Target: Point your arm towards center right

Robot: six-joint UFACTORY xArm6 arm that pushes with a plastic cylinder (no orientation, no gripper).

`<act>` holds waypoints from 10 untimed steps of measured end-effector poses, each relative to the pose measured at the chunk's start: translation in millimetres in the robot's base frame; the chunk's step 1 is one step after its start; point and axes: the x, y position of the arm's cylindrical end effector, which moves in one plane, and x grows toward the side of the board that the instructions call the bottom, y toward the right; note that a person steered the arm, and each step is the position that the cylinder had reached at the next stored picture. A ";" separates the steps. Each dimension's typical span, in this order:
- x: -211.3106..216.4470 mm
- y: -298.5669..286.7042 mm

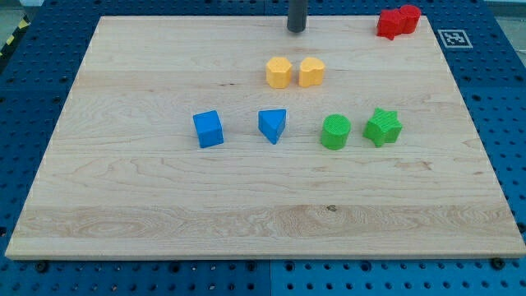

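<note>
My tip (297, 29) is a dark rod end at the view's top centre, on the wooden board (123, 214). It stands apart from all blocks, above the two yellow blocks: a yellow hexagon-like block (279, 72) and a yellow heart-like block (311, 72), side by side. Two red blocks (399, 20) sit together at the view's top right corner. A blue cube (208, 129) and a blue triangle (273, 125) lie mid-board. A green cylinder (335, 131) and a green star (384, 127) lie to their right.
The board rests on a blue perforated table (501, 99). A black-and-white marker tag (454, 38) sits off the board at the view's top right.
</note>
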 end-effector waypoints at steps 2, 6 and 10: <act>0.0 -0.2; 26.8 108.9; 171.8 173.8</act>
